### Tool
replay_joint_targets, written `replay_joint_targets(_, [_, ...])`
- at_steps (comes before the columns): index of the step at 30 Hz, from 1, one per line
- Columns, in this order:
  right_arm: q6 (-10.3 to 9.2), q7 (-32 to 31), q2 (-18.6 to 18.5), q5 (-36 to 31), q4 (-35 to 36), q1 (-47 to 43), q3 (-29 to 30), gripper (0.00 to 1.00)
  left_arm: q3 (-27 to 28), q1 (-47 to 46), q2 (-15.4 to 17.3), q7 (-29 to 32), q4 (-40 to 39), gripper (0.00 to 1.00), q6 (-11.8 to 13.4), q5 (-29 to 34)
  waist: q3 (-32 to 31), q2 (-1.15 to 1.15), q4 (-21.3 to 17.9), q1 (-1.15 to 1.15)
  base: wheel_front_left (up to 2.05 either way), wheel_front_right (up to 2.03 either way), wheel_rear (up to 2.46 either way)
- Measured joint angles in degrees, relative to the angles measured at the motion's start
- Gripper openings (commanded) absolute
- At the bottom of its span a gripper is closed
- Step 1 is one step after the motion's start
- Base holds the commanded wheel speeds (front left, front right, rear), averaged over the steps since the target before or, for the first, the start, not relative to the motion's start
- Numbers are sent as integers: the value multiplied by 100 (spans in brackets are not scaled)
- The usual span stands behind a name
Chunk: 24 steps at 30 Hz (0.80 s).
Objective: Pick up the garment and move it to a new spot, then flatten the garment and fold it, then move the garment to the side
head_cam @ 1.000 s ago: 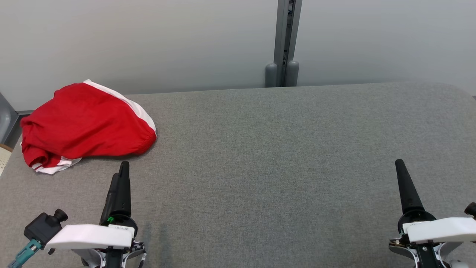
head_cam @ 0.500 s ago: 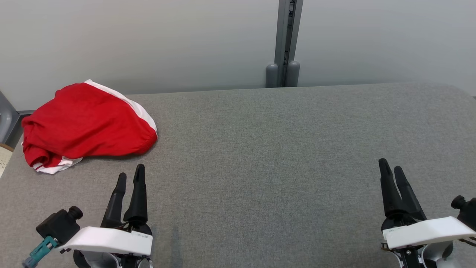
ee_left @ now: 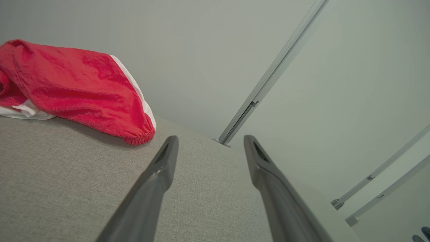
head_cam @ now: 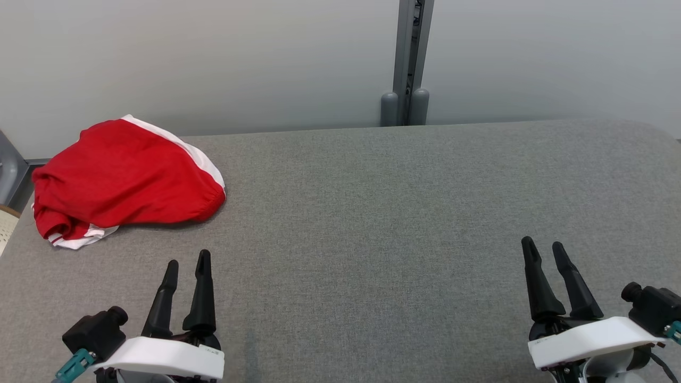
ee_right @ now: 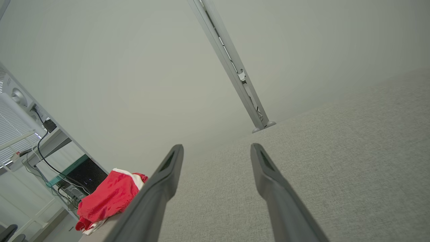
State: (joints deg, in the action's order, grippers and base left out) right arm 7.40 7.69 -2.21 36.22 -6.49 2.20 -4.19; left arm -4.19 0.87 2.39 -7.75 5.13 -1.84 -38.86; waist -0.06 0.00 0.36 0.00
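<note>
The garment [head_cam: 125,178] is a crumpled red heap with white trim, lying at the far left of the grey fabric table [head_cam: 399,213]. The left wrist view shows the garment [ee_left: 70,89] up and to the left of the fingertips, and the right wrist view has the garment [ee_right: 109,198] far off at the lower left. My left gripper [head_cam: 187,259] hovers at the lower left, just in front of the garment and apart from it, open and empty. At the lower right my right gripper [head_cam: 542,246] stands open with nothing between its fingers.
A pale wall runs behind the table, with a grey metal post [head_cam: 408,64] at its middle. Off the table's left end, the right wrist view shows a shelf with cables [ee_right: 47,144] and a dark screen.
Both grippers have drawn back toward the near edge and turned about their own axes, so both fingers of each now show side by side. The garment has not moved.
</note>
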Motion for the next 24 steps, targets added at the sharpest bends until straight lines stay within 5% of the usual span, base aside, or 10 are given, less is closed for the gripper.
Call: replay_joint_targets(24, [1, 350, -18, -1540, 27, -30, -16, 100, -160, 112, 18, -346, 277, 100, 147, 1240, -59, 0, 13, 0, 0, 0, 0])
